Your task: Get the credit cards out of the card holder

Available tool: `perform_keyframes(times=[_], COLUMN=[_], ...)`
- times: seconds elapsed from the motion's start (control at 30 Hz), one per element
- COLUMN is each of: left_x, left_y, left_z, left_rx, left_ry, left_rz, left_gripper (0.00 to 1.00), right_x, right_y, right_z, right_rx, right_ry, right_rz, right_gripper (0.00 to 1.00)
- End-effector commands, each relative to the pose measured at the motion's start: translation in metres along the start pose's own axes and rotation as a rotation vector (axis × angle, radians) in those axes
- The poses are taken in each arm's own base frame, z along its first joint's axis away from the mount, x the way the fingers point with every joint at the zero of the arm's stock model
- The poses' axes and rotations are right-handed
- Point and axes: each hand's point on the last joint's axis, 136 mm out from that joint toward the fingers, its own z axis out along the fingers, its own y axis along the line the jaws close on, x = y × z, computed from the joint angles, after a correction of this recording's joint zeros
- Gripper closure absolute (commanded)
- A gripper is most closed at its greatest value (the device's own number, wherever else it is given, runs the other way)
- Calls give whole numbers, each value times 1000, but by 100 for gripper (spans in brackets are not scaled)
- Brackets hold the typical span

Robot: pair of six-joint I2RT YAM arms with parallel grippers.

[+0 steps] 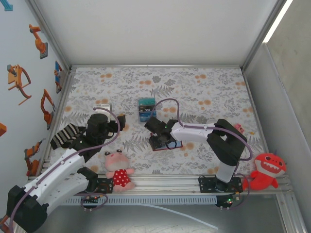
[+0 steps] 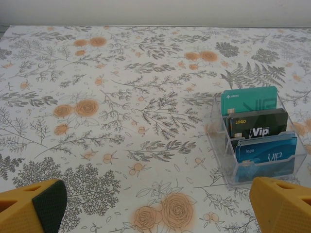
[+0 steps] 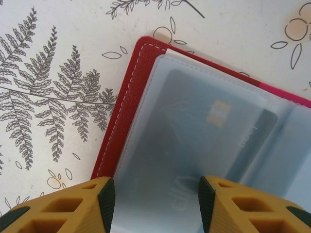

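Note:
The red card holder (image 3: 121, 111) lies open on the floral table, its frosted sleeves facing up. One credit card (image 3: 194, 131) with a gold chip shows dimly inside the top sleeve. My right gripper (image 3: 154, 199) stands open directly over that sleeve, one pad on each side of it. From above, the right gripper (image 1: 166, 140) covers most of the card holder (image 1: 164, 147). Teal (image 2: 249, 99), black (image 2: 257, 124) and blue (image 2: 267, 150) credit cards stand in a clear stand (image 2: 291, 167). My left gripper (image 2: 158, 201) is wide open with nothing between its fingers, short of the stand.
The clear stand (image 1: 146, 109) sits mid-table behind the card holder. A pink plush in a red dress (image 1: 118, 170) and a red shark plush (image 1: 265, 172) rest at the near rail. A striped cloth (image 1: 65, 135) lies at the left. Walls enclose the table.

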Motion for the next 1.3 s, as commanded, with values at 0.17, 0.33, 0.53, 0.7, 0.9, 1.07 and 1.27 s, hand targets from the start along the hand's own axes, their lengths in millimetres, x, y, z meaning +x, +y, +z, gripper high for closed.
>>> perform_keyframes(times=[0.17, 0.33, 0.53, 0.7, 0.9, 1.07, 1.27], left_x=[-6, -8, -10, -13, -14, -18, -29], left_y=[-1, -2, -3, -4, -4, -6, -14], left_z=[-2, -3, -4, -5, -8, -11, -15], left_rx=[6, 13, 19, 25, 29, 41, 65], left_ry=[-10, -11, -14, -19, -23, -36, -60], left_rz=[-21, -20, -24, -27, -28, -25, -4], left_gripper=[3, 3, 3, 3, 3, 3, 3], right_x=[8, 10, 14, 19, 22, 14, 3], right_y=[-6, 3, -7, -17, -24, -27, -31], right_z=[9, 8, 12, 19, 20, 10, -4], right_rx=[29, -26, 18, 71, 104, 116, 140], right_ry=[17, 16, 21, 34, 36, -7, -68], right_rz=[-6, -7, -9, -16, -20, -16, -7], right_gripper=[48, 47, 49, 50, 54, 61, 70])
